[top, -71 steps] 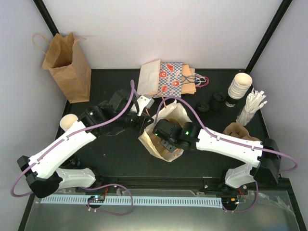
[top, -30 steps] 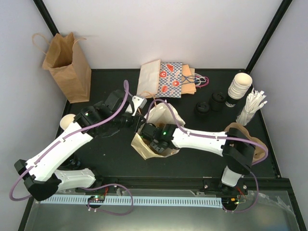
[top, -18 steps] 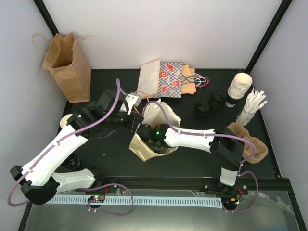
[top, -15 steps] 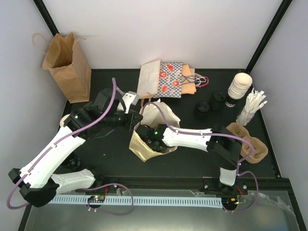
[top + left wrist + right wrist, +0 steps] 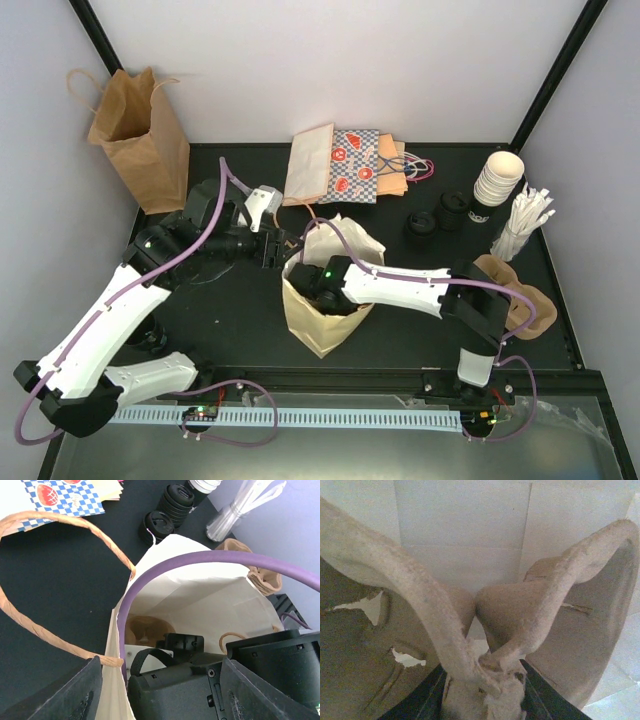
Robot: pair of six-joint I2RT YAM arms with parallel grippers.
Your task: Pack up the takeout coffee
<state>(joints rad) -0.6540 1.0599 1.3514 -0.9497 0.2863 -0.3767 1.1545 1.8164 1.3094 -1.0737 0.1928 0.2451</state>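
Nearest the arm bases, the cream paper bag [image 5: 312, 328] is seen standing open on the tabletop [image 5: 225, 325], and the right pincer [image 5: 481, 690] is sunk inside it. Its jaws are pinched on a moulded pulp carrier [image 5: 420, 605], taken where the raised ribs meet, with the bag's white walls all round. Just left of that pincer, at the bag's rim, the left pincer [image 5: 161, 665] is held with its fingers spread wide. The twisted paper handle [image 5: 70, 650] passes beside one finger, and nothing is gripped. A second pulp carrier [image 5: 520, 300] lies well to the right of the right pincer.

Farther out, beyond and to the right of both pincers, black lids [image 5: 420, 223] are stacked. A bundle of white sticks [image 5: 525, 220] follows, and next to it the cup stack [image 5: 498, 178]. This is a nested stack of small white paper cups near the far right corner, well apart from either pincer and not yet in the bag.

The cups are judged to be very light and thin-walled, stiff only at the rolled rim, so they would be crushed or ovalled by a hard squeeze. Since they are nested, more than one may be lifted together, or the stack may be tipped. A light pinch across the wall just beneath the top cup's rim, or over the rim with one finger inside, is judged the safest hold. A grip taken lower would be likely to slip on the smooth tapered side.
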